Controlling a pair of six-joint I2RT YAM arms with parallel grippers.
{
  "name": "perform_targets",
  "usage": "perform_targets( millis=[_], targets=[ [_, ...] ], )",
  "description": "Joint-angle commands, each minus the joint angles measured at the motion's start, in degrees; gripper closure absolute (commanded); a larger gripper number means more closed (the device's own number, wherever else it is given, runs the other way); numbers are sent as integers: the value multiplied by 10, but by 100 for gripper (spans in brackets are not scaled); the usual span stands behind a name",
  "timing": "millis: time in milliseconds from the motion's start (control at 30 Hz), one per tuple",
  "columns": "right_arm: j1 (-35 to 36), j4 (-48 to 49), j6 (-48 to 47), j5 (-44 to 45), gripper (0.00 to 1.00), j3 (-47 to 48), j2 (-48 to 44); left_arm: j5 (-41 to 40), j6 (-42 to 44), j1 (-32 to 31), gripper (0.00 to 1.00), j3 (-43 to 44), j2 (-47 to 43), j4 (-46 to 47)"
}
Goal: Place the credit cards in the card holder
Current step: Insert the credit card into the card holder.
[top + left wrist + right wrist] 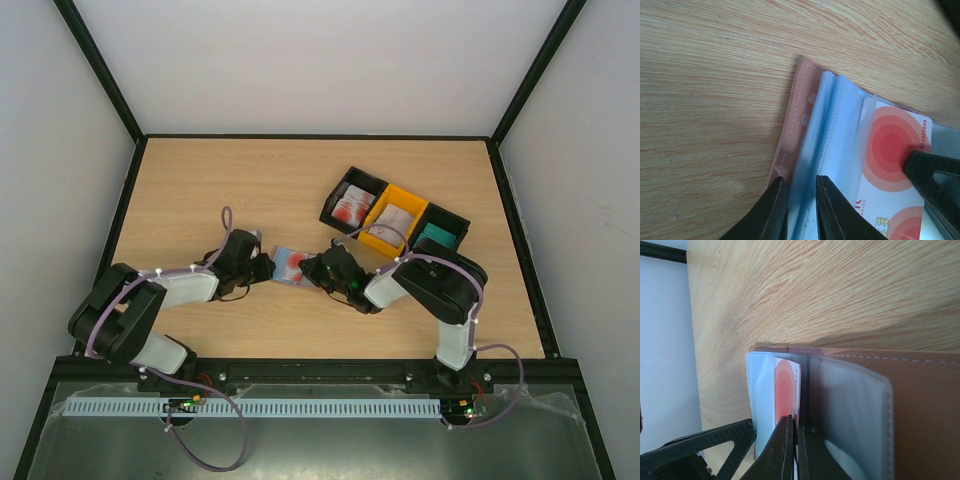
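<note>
The reddish-brown card holder [290, 266] lies open on the table between my two grippers. My left gripper [268, 265] is opening around its blue plastic pocket leaves [825, 130] at the left edge, beside the brown cover [792, 125]. My right gripper [312, 270] is shut on a white credit card with red circles [786, 390]. It holds the card edge-on, partly inside a clear pocket of the holder [925, 405]. The card also shows in the left wrist view [890, 150]. More credit cards lie in the trays: white-red [350, 205], beige [393, 220] and teal [438, 236].
A row of three joined trays, black [338, 190], yellow [412, 197] and black [458, 222], stands behind and to the right of the holder. The right gripper's finger [935, 175] shows in the left wrist view, and the left finger [700, 447] in the right wrist view.
</note>
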Motion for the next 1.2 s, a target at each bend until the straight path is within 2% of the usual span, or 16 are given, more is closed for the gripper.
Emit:
perform_targets(
  millis=[0, 600, 933, 1167],
  targets=[
    [0, -19, 7, 11, 98, 5, 26, 14, -3, -1, 81, -3, 19, -44],
    [0, 15, -15, -68, 98, 37, 88, 24, -2, -1, 78, -4, 36, -40],
    [0, -24, -44, -83, 98, 55, 96, 31, -4, -1, 78, -13, 28, -30],
    [0, -115, -68, -42, 73, 54, 19, 33, 0, -1, 76, -10, 9, -51]
  ],
)
